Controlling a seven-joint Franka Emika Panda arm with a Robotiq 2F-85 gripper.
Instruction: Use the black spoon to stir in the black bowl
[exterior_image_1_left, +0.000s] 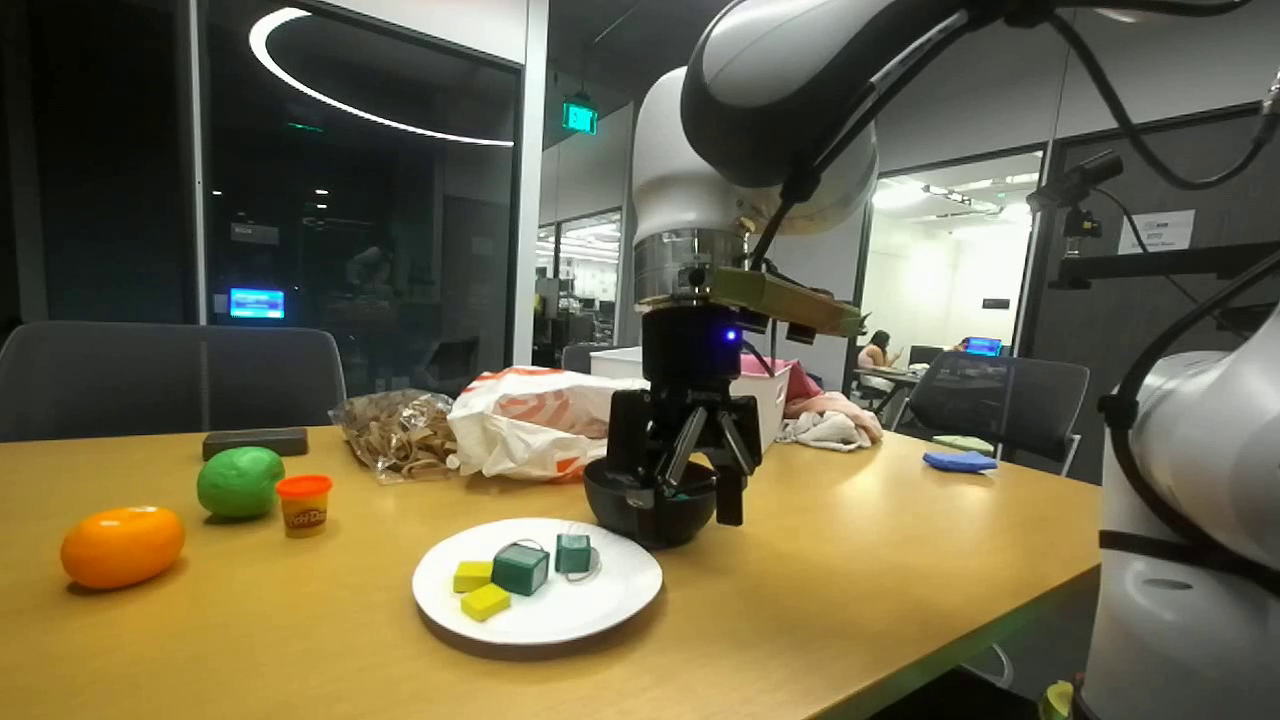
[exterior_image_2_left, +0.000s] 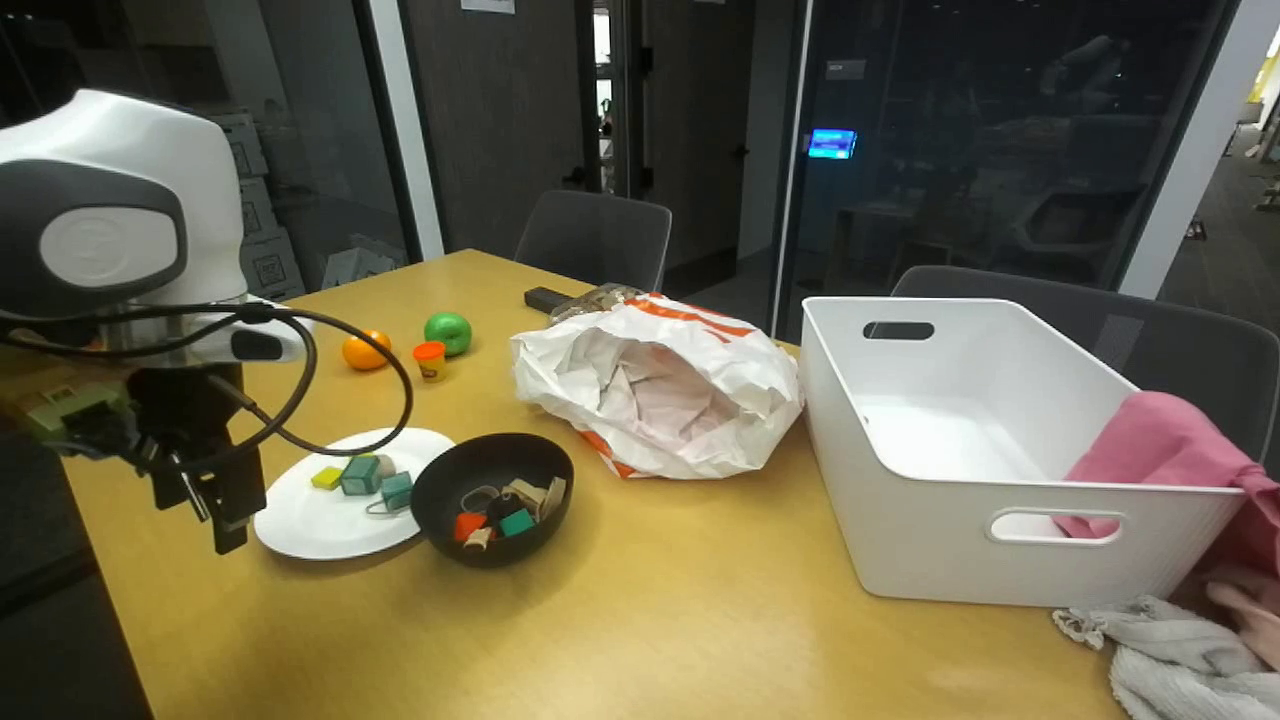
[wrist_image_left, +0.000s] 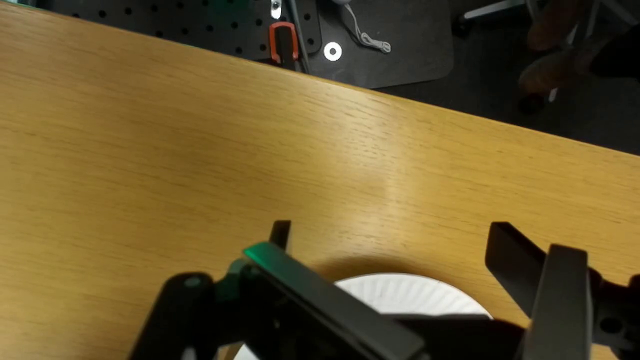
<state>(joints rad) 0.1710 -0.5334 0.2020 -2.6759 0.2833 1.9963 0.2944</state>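
1. You have even light over the table (exterior_image_2_left: 680, 600) in an exterior view, with a paler sheen low in the frame
2. In an exterior view, a curved white light (exterior_image_1_left: 258, 42) shines in the dark glass (exterior_image_1_left: 420, 225), and the room (exterior_image_1_left: 945, 245) to the picture's right looks washed out
3. Soft shadows edge your white plate (exterior_image_1_left: 440, 580) in both exterior views
4. In the wrist view you get glare mid-table, dim floor (wrist_image_left: 480, 85) beyond, and dark, slightly blurred fingers (wrist_image_left: 560, 300)

My gripper (exterior_image_2_left: 203, 517) hangs near the white plate (exterior_image_2_left: 310, 518) of blocks (exterior_image_2_left: 361, 475); just beside the plate sits the black bowl (exterior_image_2_left: 500, 452) of small pieces (exterior_image_2_left: 517, 522), near a white bag (exterior_image_2_left: 690, 445).
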